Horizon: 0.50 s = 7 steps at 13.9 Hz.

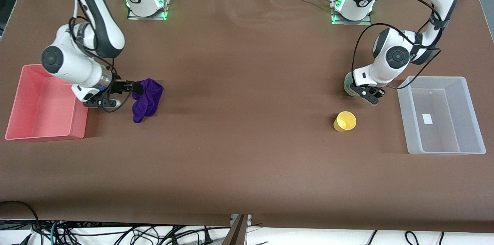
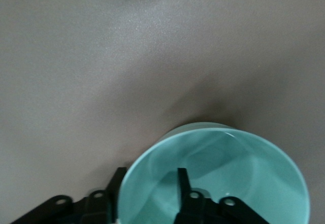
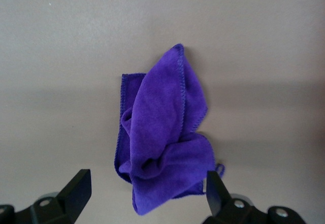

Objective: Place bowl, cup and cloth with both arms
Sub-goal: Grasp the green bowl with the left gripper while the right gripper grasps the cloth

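The purple cloth [image 1: 147,98] lies crumpled on the table beside the pink bin. My right gripper [image 1: 135,87] is open at the cloth's edge. In the right wrist view its fingers [image 3: 76,188] stand on either side of the cloth's [image 3: 162,127] end, and the gripper [image 3: 147,188] holds nothing. The sage-green bowl [image 1: 348,85] sits near the clear bin, partly hidden by my left gripper [image 1: 372,99]. In the left wrist view the left gripper [image 2: 150,183] straddles the bowl's [image 2: 244,173] rim, one finger inside and one outside, with a gap. The yellow cup [image 1: 344,121] stands nearer the front camera than the bowl.
A pink bin [image 1: 38,66] stands at the right arm's end of the table. A clear plastic bin [image 1: 403,114] stands at the left arm's end. Brown tabletop stretches between them.
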Available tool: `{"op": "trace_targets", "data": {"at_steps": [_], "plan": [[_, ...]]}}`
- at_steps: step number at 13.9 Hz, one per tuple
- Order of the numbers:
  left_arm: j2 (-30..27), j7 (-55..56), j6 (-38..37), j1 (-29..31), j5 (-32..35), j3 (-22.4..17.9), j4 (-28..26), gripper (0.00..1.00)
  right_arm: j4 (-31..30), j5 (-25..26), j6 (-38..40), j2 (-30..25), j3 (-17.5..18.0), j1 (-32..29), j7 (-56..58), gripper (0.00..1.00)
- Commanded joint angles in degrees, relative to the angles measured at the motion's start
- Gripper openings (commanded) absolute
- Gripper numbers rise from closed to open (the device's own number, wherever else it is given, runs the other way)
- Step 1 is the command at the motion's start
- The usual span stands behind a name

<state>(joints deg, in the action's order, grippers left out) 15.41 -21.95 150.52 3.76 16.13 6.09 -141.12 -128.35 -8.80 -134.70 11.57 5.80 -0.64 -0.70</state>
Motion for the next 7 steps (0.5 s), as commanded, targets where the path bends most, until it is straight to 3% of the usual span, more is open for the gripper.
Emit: {"op": "trace_targets", "data": {"at_steps": [1,7], "plan": [[-0.2,-0.7,0.3,0.7,1.6,0.2,0.4,0.0,-3.3,-0.9,-5.8,1.1,1.1,0.0,-0.5,1.0],[-5.9,-3.2,-1.5,2.3,1.9,0.1,1.5,0.0,-4.6,-0.6,-10.1,4.0,1.1,0.4,-0.4,1.0]]}}
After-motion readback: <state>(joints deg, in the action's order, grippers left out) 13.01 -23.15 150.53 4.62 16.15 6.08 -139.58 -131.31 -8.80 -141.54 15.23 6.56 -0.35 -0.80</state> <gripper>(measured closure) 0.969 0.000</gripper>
